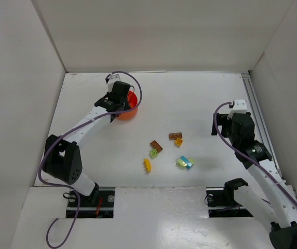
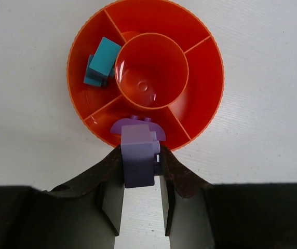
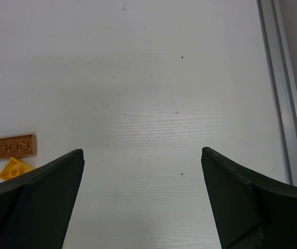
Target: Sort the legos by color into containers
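Left gripper (image 2: 141, 158): is pinching a purple brick (image 2: 138, 155) between its two fingers, clamping the sides and holding it upright.
Purple brick: is hanging at the near rim of the dish (image 2: 205, 78). A rounded purple piece (image 2: 138, 127) with studs is showing right behind it over the near compartment; whether the two are joined cannot be told.
Dish: orange-red and round, is sitting on the table (image 1: 200, 98) toward its far left, with inner walls running out from a central hub (image 2: 151, 70).
Cyan bricks (image 2: 103, 62): are lying together in the left compartment, against the hub's wall.
Right gripper (image 3: 142, 151): is hovering over bare table on the right side with its jaws spread wide, gripping nothing.
Brown plate (image 3: 12, 147): is lying flat beside the right gripper's left finger, with an orange brick (image 3: 14, 168) touching its near edge.
Loose legos, mid-table: are lying well apart from the dish — a second brown brick (image 1: 156, 146) with a lime green brick (image 1: 153, 153) just beside it, a yellow brick (image 1: 147, 165) nearer the arm bases, and a pale yellow brick (image 1: 181, 162) touching a cyan brick (image 1: 189, 162).
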Tool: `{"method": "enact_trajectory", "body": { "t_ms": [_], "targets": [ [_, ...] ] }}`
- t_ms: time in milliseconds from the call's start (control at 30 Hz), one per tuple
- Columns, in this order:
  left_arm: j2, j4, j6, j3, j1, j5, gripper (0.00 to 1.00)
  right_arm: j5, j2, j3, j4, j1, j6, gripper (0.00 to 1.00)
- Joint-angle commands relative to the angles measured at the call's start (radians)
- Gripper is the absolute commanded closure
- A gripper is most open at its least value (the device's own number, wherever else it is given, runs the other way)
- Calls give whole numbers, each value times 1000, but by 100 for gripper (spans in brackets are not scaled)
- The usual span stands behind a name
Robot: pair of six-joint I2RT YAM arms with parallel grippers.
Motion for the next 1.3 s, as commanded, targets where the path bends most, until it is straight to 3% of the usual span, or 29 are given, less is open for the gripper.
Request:
{"method": "enact_trajectory", "body": {
  "t_ms": [0,867,1267],
  "targets": [
    [-10,-2,19,19,18,-11,94,19,-6,52,7,-12,-14,2],
    [-10,30,10,-10,38,11,90,46,3,61,-2,-12,-24,2],
    [0,41,10,-29,38,20,84,46,12,61,-2,-12,-24,2]
  ]
}}
